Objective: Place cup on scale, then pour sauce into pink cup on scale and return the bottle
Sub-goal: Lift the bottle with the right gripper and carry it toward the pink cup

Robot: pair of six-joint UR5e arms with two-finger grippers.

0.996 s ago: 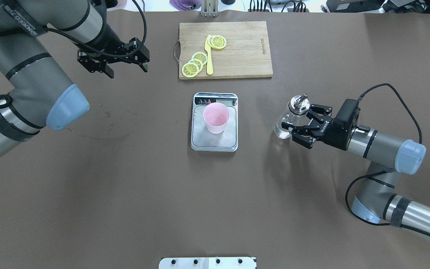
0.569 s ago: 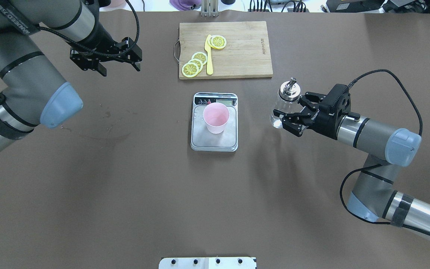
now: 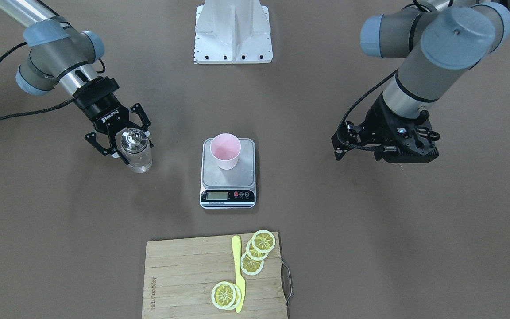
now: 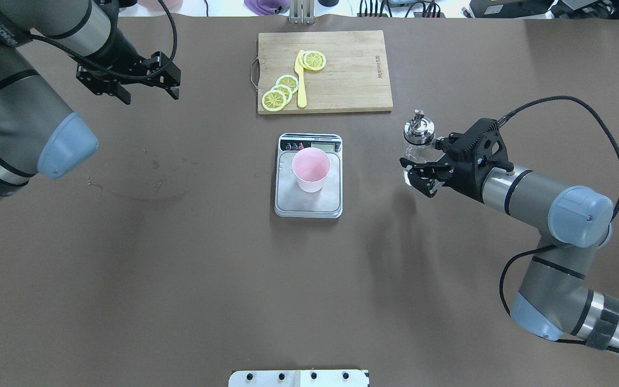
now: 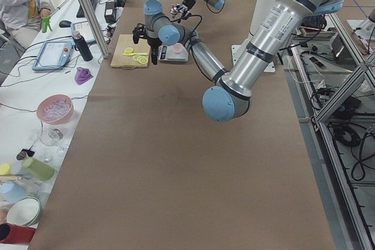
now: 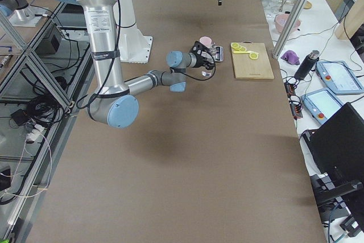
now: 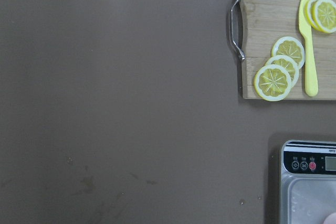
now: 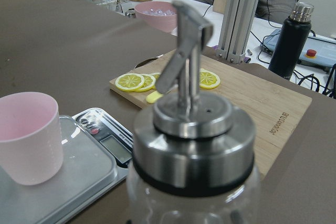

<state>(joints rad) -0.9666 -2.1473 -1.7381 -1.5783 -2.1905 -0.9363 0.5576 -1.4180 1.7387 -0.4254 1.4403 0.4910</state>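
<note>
Brown covering spans the whole surface, and over its right half, between the middle and the right edge, the bottle hangs upright with its silver pourer on top. It seems to be lifted clear, though its base is hard to see. The right claw is clenched on the glass body just under the cap, one finger on each side, so the bottle sits squarely between them with the spout rising above. The grip looks the main worry. Smooth round glass could turn or slip once the wrist tilts, and the clear sauce would then run onto the steel platform or the display strip and miss the cup. How full the bottle is cannot be told, so a quick tilt might also send out a gush. The cup stands upright on the scale at the middle of the surface, well apart from the bottle. It is light and narrow, so a low approach could knock it over. Near the far edge lies a cutting board with lemon slices and a yellow knife. Toward the far left corner the left claw hovers released and empty.
</note>
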